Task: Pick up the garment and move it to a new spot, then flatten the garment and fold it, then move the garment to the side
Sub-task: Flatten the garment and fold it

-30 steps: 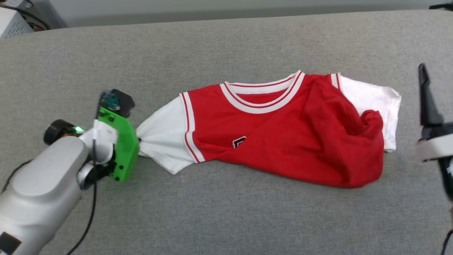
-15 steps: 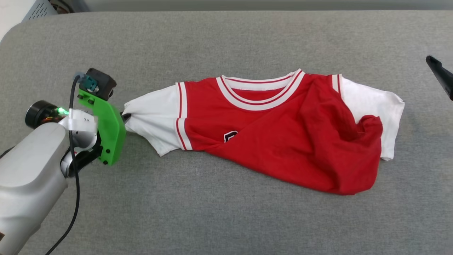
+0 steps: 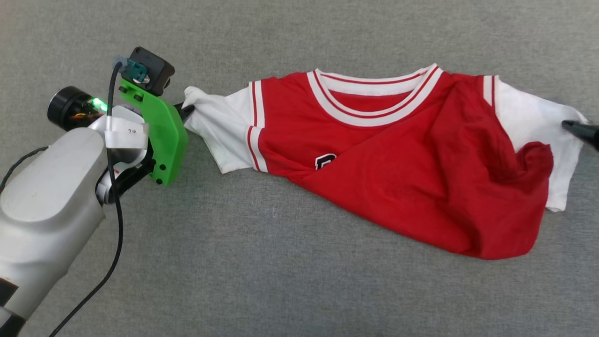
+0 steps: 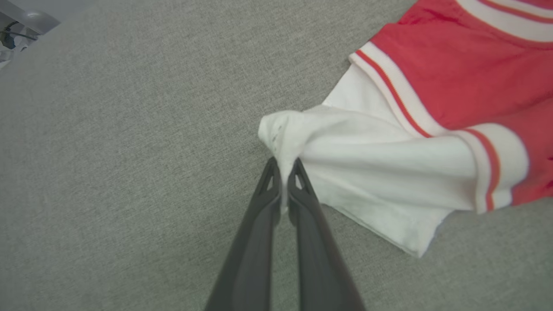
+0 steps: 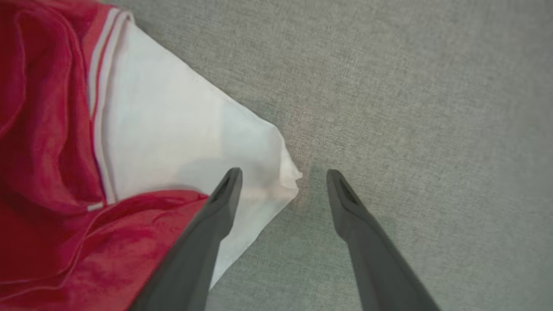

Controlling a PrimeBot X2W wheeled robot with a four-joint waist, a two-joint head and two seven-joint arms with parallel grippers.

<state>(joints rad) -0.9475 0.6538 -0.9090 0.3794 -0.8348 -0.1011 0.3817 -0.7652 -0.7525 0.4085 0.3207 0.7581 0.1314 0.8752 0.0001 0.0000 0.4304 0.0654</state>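
The garment (image 3: pixel 388 159) is a red jersey with white sleeves and striped collar trim, lying crumpled on the grey cloth surface (image 3: pixel 281 281), its lower part folded up over the front lettering. My left gripper (image 4: pixel 284 172) is shut on the tip of the garment's white left sleeve (image 4: pixel 389 172), pulling it taut; the same pinch shows at the left gripper (image 3: pixel 186 110) in the head view. My right gripper (image 5: pixel 283 179) stands open, its fingers straddling the corner of the right sleeve (image 5: pixel 173 138), one fingertip (image 3: pixel 573 126) over the sleeve's edge.
Grey cloth covers everything around the garment, with open room in front of it and to both sides. My left forearm (image 3: pixel 47 201) and its black cable (image 3: pixel 114 224) lie over the near left.
The head camera has tilted down. My left gripper has pulled the sleeve tip along the table, stretching it. My right gripper has come in from the right edge to the other sleeve.
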